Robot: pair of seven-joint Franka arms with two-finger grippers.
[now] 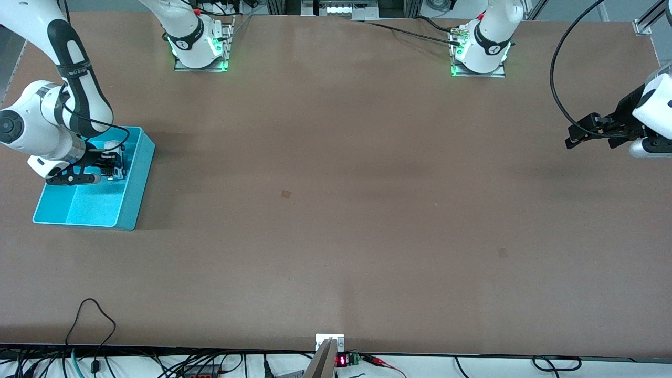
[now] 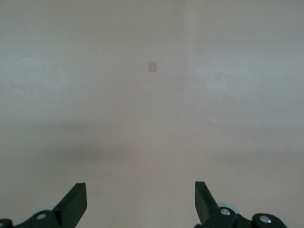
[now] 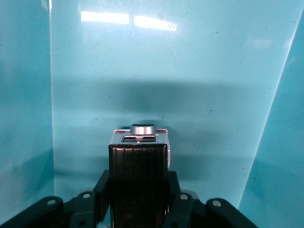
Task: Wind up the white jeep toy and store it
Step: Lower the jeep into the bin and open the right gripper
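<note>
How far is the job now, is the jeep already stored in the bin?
Nearly done. The right hand, shut on the jeep, is inside the cyan bin. Whether it was wound cannot be seen. Left: release the jeep and pull out. The left hand waits open over bare table.

Right gripper (image 1: 113, 165) sits inside the cyan bin (image 1: 131, 202); left gripper (image 1: 575, 135) waits over the table (image 1: 336, 210).

Robotics lab: bench-mounted arms w/ cables (image 1: 89, 362), aluminium framing.

Glossy smooth cyan plastic bin (image 1: 134, 197) on a matt brown table (image 1: 336, 210).
</note>
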